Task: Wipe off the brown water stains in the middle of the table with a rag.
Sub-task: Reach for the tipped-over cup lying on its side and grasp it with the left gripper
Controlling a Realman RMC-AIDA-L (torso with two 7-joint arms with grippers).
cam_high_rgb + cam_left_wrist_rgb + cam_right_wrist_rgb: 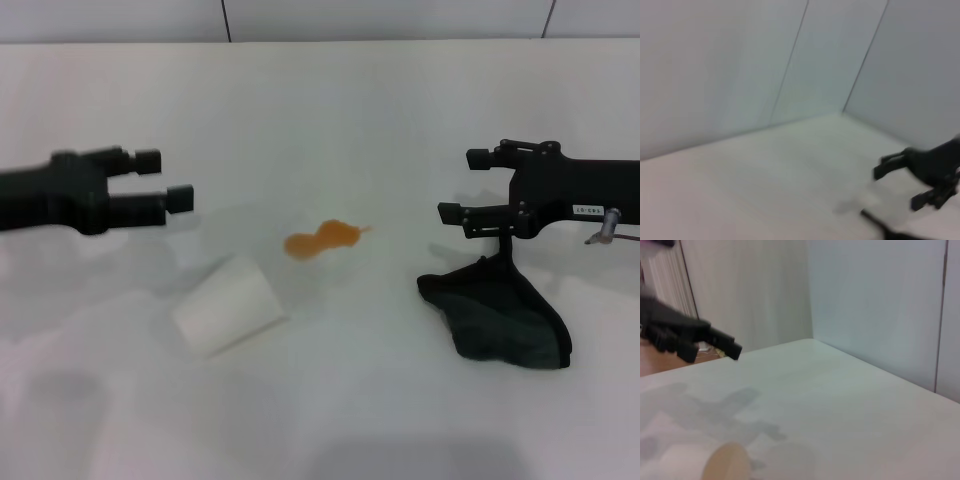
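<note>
The brown water stains [322,240] lie as a small orange-brown puddle in the middle of the white table [330,110]. The dark rag [497,318] lies crumpled on the table at the right, apart from the puddle. My right gripper [463,185] hovers just above the rag with its fingers open; a thin peak of the cloth rises to its lower finger. It also shows in the left wrist view [897,187]. My left gripper [165,180] is open and empty above the table at the left, and shows in the right wrist view [715,352].
A white cup [228,305] lies on its side left of and in front of the puddle; it also shows in the right wrist view [725,462]. A pale wall runs behind the table's far edge.
</note>
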